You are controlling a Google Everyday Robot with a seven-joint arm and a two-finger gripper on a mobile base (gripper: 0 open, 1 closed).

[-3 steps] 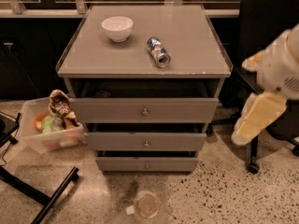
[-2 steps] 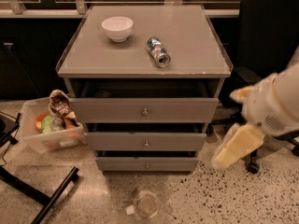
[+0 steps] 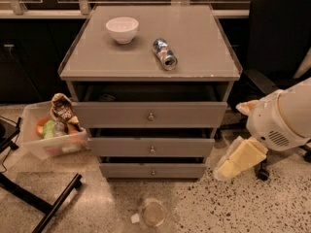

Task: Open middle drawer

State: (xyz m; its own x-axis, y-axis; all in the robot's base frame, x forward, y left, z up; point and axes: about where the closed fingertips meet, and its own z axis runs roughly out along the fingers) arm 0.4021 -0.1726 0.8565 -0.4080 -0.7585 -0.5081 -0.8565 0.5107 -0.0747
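Three drawers; our gripper [image 3: 240, 158] hovers low beside them (spread wide) — approach step; next, reach the middle drawer [image 3: 121, 147] by its knob [image 3: 152, 149].

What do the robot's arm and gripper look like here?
The arm is a bulky, rounded white shell with a tan seam and a small slotted vent. The gripper, low to the right of the cabinet, is pale cream-yellow and blocky. No cables or markings show.
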